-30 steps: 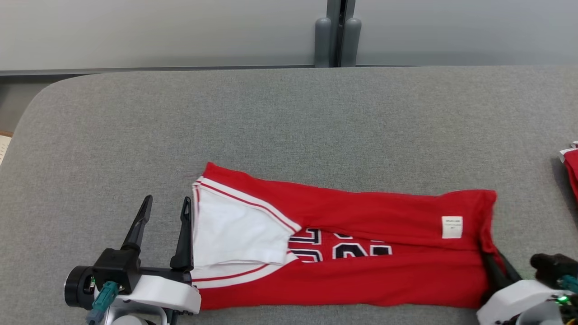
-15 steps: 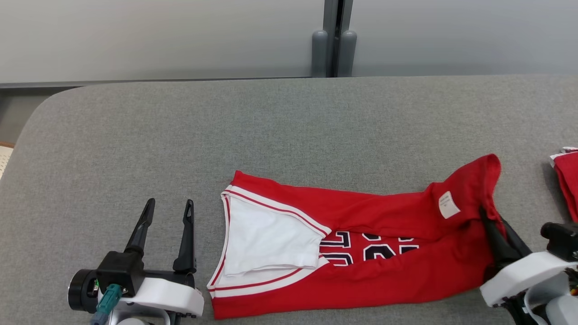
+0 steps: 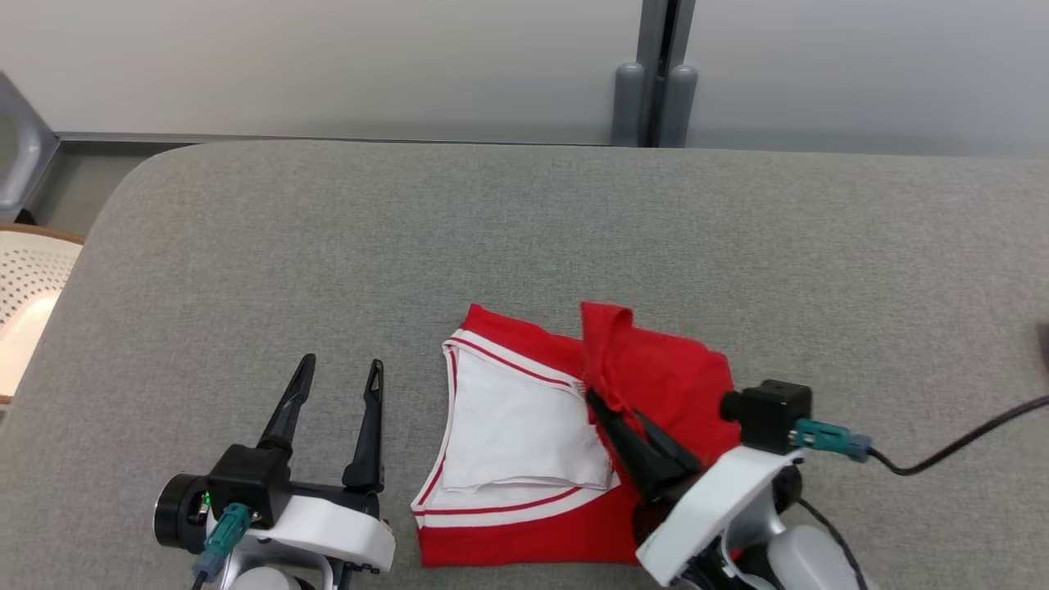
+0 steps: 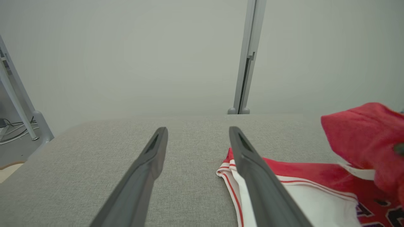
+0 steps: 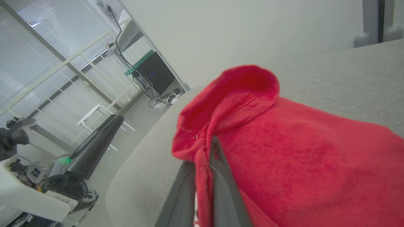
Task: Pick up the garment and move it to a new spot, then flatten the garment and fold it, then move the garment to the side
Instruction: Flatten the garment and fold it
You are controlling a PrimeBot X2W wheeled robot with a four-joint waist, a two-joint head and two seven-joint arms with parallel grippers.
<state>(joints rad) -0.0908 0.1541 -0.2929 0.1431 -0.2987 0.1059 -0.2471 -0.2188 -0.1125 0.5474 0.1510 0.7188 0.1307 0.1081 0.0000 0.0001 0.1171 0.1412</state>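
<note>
Head view: red garment [image 3: 665, 378] lies doubled over near the front of the grey surface [image 3: 524, 229], right claw [image 3: 608, 406] pinching its lifted edge, left claw [image 3: 341, 362] spread wide just beside it

The right gripper [image 3: 608, 405], pinched tight on the red hem of the garment [image 3: 664, 373], now sits over the middle of the cloth just beside the white panel [image 3: 516, 426], where a second ago it was near the right end of the table [image 3: 492, 229]. The garment, stretched out long before, now lies doubled over on itself and much shorter, the lifted red flap hiding the number print and white label from the head view. The head camera has also swung, so the grey pillar [image 3: 656, 90] appears further right and a pale basket shows more at the left edge
</note>
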